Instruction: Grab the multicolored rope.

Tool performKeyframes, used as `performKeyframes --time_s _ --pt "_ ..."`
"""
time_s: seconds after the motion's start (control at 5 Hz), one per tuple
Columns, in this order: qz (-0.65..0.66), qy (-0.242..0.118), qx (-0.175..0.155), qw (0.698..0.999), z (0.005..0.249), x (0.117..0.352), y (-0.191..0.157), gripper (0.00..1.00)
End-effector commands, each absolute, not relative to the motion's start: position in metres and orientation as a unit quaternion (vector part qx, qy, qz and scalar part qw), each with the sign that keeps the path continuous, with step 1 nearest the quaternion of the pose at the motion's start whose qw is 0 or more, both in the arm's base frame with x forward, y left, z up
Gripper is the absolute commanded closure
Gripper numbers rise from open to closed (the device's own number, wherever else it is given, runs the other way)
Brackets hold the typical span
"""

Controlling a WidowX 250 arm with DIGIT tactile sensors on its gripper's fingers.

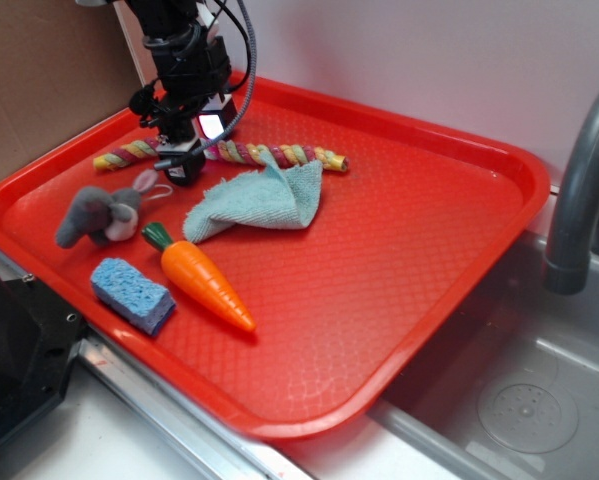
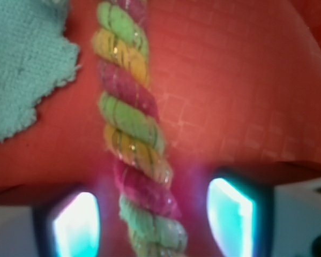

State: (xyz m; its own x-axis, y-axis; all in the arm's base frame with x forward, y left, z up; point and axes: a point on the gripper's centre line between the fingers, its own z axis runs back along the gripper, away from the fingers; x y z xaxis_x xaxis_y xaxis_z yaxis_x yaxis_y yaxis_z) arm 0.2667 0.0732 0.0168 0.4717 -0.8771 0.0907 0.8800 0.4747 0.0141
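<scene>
Multicolored rope [image 1: 241,153] is what I'm after — it lies flat along the upper left of the red tray [image 1: 399,260], one frayed end at the far left, the other pointing toward the tray's middle, partly overlapped by the light blue rag [image 1: 264,198]; from the wrist view it runs up the centre of the frame, thick twisted strands of green, yellow and maroon. I judge it light, soft and limp; it should squash under pressure and sag either side of a pinch, so a hold across its mid-length seems best. My tool [image 1: 191,152] is spread, one finger on each side of the rope, not yet closed. The tray looks smooth and faintly gridded; a grey toy rabbit [image 1: 101,215], toy carrot [image 1: 199,278] and blue sponge [image 1: 131,293] sit lower left, well apart — room enough; a sink [image 1: 519,400] lies at right.
</scene>
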Motion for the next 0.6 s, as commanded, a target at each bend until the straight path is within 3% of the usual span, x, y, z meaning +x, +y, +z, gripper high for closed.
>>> performKeyframes --time_s 0.0,0.4 --pt "-0.537 -0.050 0.001 0.842 0.015 0.271 0.054 1.00" --pt "-0.487 -0.052 0.057 0.870 0.041 0.260 0.057 1.00"
